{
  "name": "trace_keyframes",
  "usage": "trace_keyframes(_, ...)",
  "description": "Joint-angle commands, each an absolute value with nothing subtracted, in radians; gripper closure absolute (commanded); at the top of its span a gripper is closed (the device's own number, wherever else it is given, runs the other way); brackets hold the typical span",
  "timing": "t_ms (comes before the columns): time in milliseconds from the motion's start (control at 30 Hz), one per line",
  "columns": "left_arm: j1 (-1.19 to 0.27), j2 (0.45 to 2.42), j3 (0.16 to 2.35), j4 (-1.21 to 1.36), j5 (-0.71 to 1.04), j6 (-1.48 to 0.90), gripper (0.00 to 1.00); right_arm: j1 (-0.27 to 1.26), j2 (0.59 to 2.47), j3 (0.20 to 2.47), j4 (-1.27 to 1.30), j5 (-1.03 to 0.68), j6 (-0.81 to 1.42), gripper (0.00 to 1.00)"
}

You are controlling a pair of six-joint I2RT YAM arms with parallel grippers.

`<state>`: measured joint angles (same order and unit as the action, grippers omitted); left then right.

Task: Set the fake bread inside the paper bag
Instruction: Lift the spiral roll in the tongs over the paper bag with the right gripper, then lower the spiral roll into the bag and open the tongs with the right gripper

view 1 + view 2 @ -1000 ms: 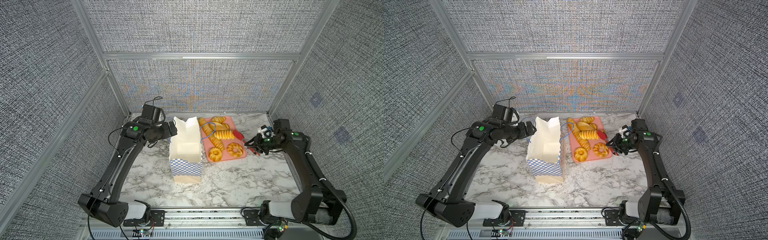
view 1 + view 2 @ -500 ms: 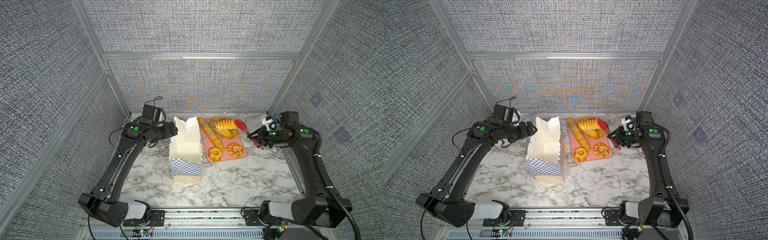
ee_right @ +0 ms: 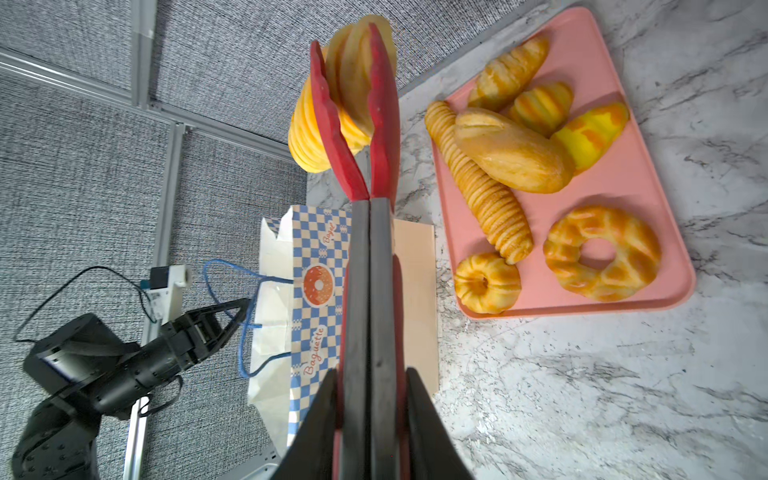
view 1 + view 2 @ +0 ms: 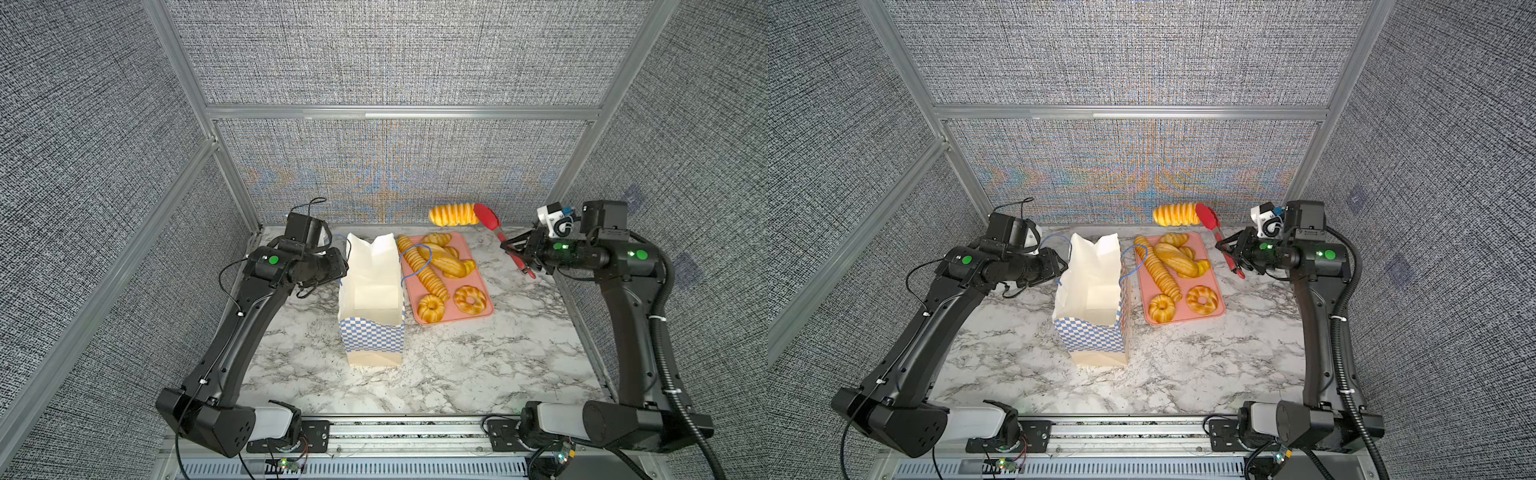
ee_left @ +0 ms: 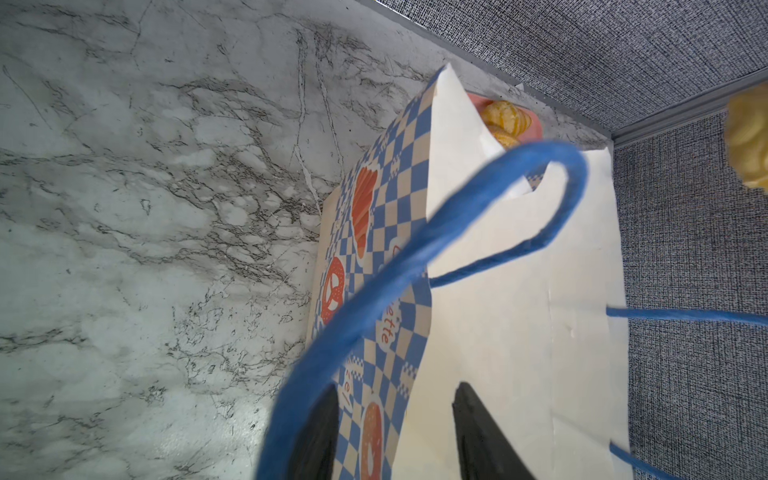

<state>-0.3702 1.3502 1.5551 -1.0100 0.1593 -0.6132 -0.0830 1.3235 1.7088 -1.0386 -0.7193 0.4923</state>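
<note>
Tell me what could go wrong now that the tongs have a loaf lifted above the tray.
1. The red tongs pinch the ridged loaf only near one end, so it could swing or slip out before reaching the paper bag.
2. The left gripper has its jaws apart astride the bag's wall; unheld, the bag may tip.

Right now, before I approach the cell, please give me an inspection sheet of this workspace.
surface: marble-pattern tabletop, no spills seen.
job's things: paper bag upright, mouth open, no bread inside; fake bread, seven pieces on the pink tray beside it; one ridged loaf in the air, pinched by the red tongs.
clutter: nothing seen.
grippers: right gripper shut on the tongs' handles; left gripper at the bag's rim, jaws apart astride its wall.
cables: blue cord handle loops beside the left gripper; ribbed hose runs along the right arm.
surroundings: grey woven wall panels, aluminium frame.
</note>
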Motion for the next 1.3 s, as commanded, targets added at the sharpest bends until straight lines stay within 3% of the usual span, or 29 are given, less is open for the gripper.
trace_keyframes(0,-0.37,1.345,1.55,-0.98,0.164,-0.621,0.61,-0.066,1.325,1.76,-0.988,-0.768,0.52,0.84)
trace_keyframes(467,-0.37,1.341,1.541,-0.96,0.161,-0.643,1.0,0.12,1.352,1.917,-0.981,-0.79,0.501,0.84)
trace_keyframes(1267,-0.37,1.322,1.513,-0.942,0.15,-0.667,1.0,0.556,1.439,1.986,-1.215,-0.483,0.343,0.84)
